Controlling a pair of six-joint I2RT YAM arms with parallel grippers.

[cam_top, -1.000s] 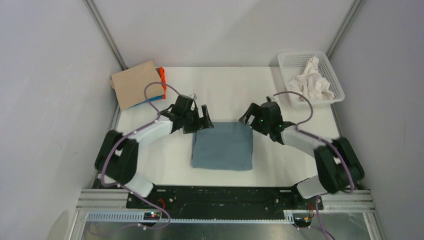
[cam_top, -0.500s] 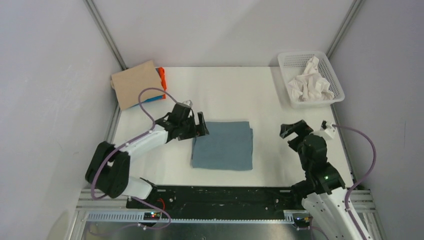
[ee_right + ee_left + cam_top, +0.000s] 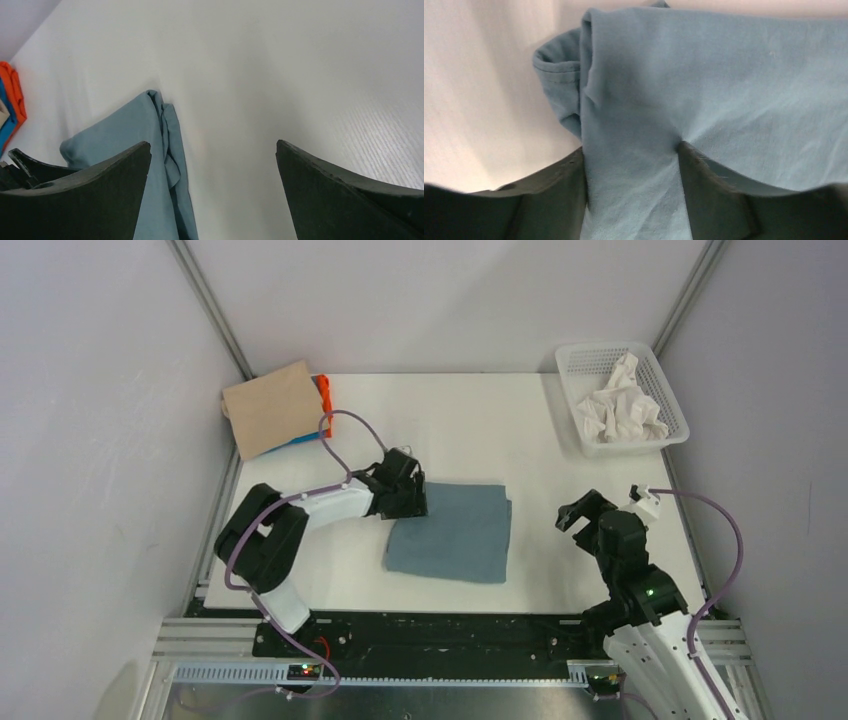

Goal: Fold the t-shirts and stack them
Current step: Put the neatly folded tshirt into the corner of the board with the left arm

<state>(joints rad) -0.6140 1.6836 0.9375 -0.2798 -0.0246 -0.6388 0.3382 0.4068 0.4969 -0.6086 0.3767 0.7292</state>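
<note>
Pale surface [image 3: 560, 455], one folded shirt under the left pincer.

Nearest us, the right pincer [image 3: 580, 510] hangs wide open over the surface, well apart from any cloth. Left of it, the blue-grey t-shirt [image 3: 450, 535] lies folded into a rectangle at mid-surface. The left pincer [image 3: 408, 500] sits at its far left corner. In the wrist view a ridge of cloth fills the gap between its fingers [image 3: 549, 200], and we cannot tell whether they truly pinch it. Farther off, at the far left corner, the tan t-shirt [image 3: 272, 408] tops the orange t-shirt [image 3: 323, 392] and the bright blue t-shirt [image 3: 312, 437]. At the far right, a white basket [image 3: 662, 368] holds crumpled white cloth [image 3: 622, 405].
</note>
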